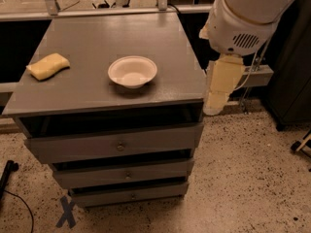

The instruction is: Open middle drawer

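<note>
Gripper (214, 107): hangs pointing down just beside the cabinet's (97, 93) right edge; touching nothing; open or closed, cannot tell.
Middle drawer (97, 174): 2nd of 3, knob (128, 175) centred, well apart from gripper.
Cabinet top: bowl (132, 72) centre, sponge (48, 66) left.

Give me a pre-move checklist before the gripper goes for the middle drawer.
1. Target identified: ok. The middle drawer is the second of three fronts.
2. Knob visible and unblocked: ok. Its small round knob sits at the centre of the front.
3. Gripper lined up with the knob: not ok. The gripper hangs off the cabinet's right edge, above drawer level.
4. Drawer fully shut: cannot tell. A dark gap shows above its front.
5. Items on top kept apart from the drawer fronts: ok. The bowl and sponge rest on the cabinet top.
</note>
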Available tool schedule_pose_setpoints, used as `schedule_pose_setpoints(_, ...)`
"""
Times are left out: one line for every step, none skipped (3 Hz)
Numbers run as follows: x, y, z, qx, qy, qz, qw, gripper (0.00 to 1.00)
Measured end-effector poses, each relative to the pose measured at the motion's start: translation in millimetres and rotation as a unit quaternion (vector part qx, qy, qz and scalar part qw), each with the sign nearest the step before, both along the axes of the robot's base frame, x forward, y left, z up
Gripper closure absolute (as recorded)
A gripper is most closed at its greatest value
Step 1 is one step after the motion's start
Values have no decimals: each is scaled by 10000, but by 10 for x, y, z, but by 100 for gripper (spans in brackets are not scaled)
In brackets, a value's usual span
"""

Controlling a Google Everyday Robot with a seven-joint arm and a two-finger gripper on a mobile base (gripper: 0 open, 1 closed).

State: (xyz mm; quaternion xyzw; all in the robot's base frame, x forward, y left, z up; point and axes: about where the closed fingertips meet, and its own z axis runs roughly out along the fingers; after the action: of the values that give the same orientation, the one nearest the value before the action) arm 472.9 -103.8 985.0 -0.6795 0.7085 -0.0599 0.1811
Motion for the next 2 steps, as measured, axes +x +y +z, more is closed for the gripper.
schedule_pose_setpoints(-5, -7, -24, 24, 43, -10, 10000, 0)
schedule_pose_setpoints(-29, -37, -133, 136, 242, -56, 9996, 0)
